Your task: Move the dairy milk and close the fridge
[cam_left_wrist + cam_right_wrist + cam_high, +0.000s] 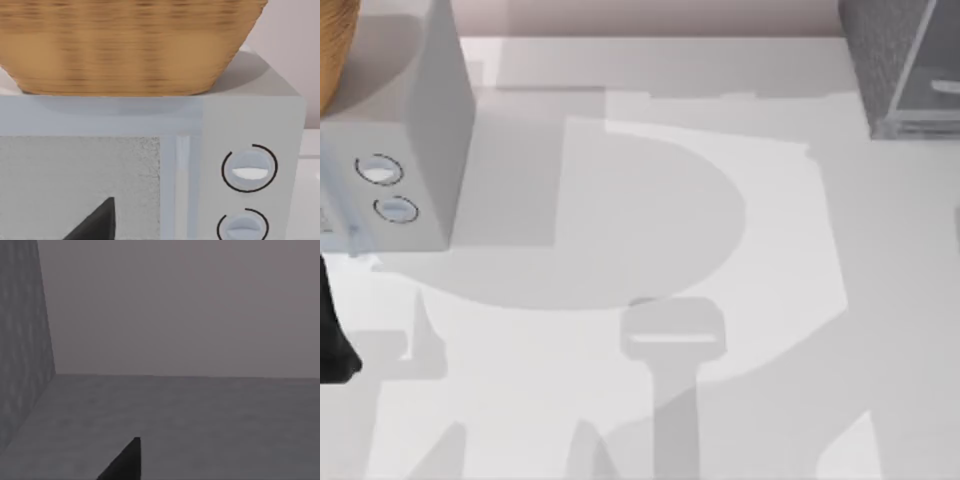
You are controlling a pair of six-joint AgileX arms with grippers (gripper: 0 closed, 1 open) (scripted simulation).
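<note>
At the far right corner of the table [650,230] stands the fridge [895,55], dark grey and speckled, with its paler glassy door panel [932,95] on the nearer side, running off the right edge of the top view. Over on the far left sits a smooth light-grey box [430,120] with two round dials [380,170] on its near face, and a woven basket [130,45] rests on top of it. The left arm [335,340] shows as a dark shape at the table's left edge, just near of that box. The left gripper [95,222] hangs close in front of the box's speckled window [80,185], beside the dials; whether it is wide or narrow I cannot tell. The right gripper [125,462] is close to grey surfaces, a speckled wall [22,340] meeting a flat grey floor, and its state I cannot tell either
</note>
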